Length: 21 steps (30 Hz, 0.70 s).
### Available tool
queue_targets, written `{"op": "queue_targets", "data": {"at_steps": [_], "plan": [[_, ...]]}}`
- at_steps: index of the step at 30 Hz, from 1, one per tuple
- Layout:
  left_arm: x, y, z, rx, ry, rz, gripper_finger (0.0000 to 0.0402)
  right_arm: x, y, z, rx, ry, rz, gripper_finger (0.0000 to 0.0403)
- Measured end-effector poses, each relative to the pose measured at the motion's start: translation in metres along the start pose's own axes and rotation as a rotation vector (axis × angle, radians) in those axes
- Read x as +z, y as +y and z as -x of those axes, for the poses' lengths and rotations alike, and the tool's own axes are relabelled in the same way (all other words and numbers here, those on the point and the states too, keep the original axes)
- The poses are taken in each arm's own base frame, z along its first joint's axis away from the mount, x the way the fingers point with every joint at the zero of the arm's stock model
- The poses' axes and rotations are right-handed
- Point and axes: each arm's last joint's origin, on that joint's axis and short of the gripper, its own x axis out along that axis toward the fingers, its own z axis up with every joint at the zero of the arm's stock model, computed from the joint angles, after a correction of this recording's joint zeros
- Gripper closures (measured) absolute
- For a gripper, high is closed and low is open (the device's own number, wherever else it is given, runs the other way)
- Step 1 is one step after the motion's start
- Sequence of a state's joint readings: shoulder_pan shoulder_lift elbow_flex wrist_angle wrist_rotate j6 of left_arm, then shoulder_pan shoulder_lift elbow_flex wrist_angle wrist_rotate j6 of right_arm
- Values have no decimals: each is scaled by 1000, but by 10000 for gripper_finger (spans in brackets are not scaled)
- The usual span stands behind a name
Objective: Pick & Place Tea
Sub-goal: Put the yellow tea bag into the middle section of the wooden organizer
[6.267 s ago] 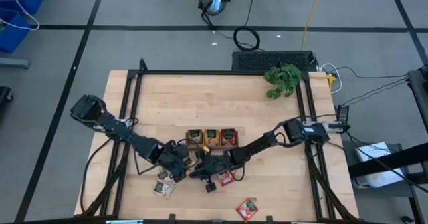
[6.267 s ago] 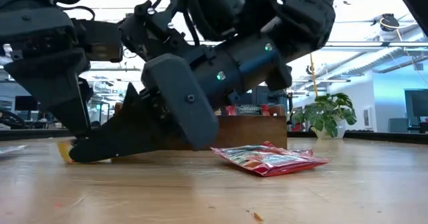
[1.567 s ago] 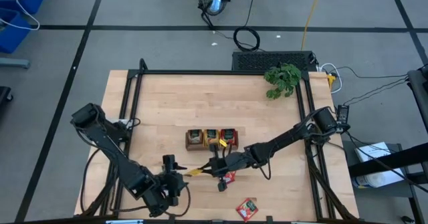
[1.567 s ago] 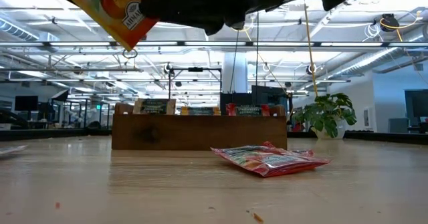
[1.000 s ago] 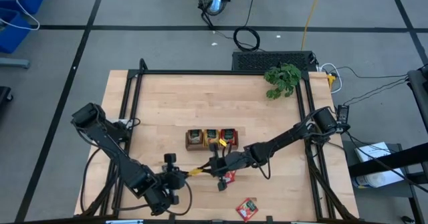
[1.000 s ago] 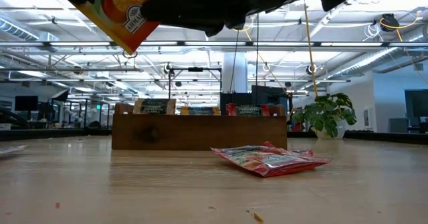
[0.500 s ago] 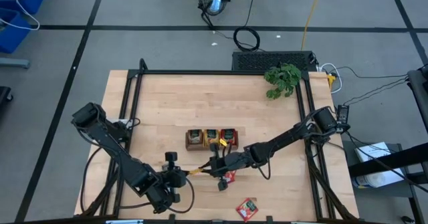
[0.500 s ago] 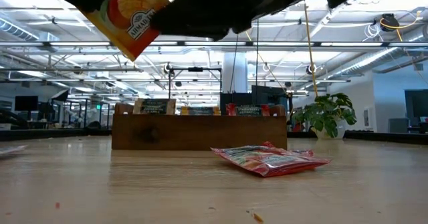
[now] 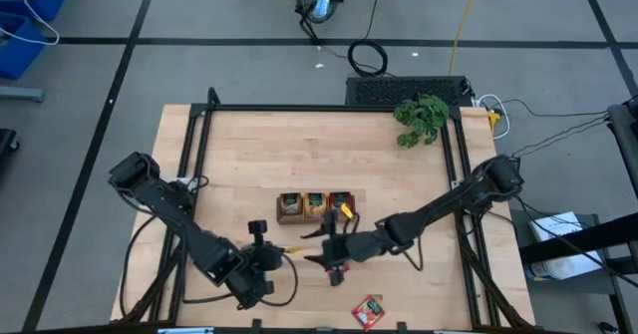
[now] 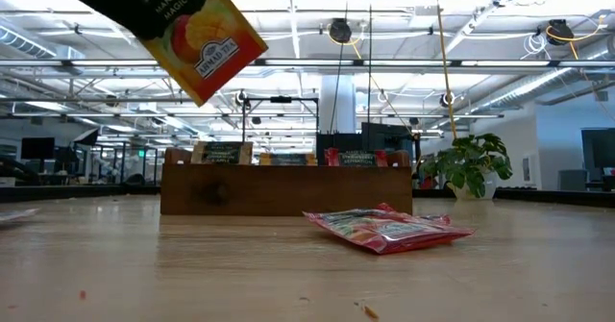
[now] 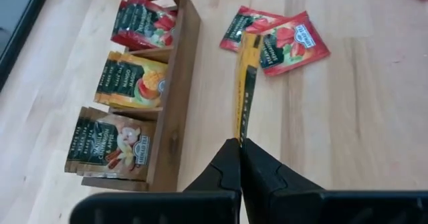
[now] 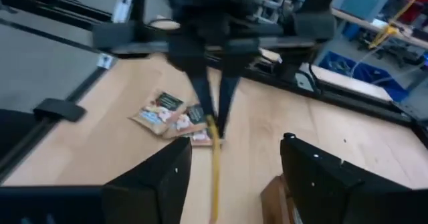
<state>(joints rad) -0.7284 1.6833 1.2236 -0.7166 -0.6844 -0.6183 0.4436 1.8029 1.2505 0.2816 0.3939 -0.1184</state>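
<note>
Hanging in the air, the orange mango tea sachet (image 11: 245, 83) is pinched at one edge by the left gripper (image 11: 239, 158), beside the wooden tray (image 11: 175, 110). The right gripper (image 12: 231, 177) is spread wide, holding nothing. With so thin a hold, the sachet could be dropped.

2 black jointed arms with dark tools.

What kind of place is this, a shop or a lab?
Probably a robotics lab in a big open workspace: two arms work over a framed wooden table with loose cables on the floor, and rows of ceiling lights and desks stretch behind.
</note>
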Motion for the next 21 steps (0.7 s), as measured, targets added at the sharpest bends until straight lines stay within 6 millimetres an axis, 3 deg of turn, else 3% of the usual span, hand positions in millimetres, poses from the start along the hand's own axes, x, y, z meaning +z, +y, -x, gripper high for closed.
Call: {"op": "queue_targets", "data": {"at_steps": [7,15,21], "plan": [[4,3,-4,-14,-3,9,399,-10,-2,-27,-14,83,-3,207],[7,7,-8,-7,9,-2,398,-4,-5,-29,-20,62,-21,212],[8,6,-8,-15,2,-1,399,-10,-11,-35,54,71,-94,247]]}}
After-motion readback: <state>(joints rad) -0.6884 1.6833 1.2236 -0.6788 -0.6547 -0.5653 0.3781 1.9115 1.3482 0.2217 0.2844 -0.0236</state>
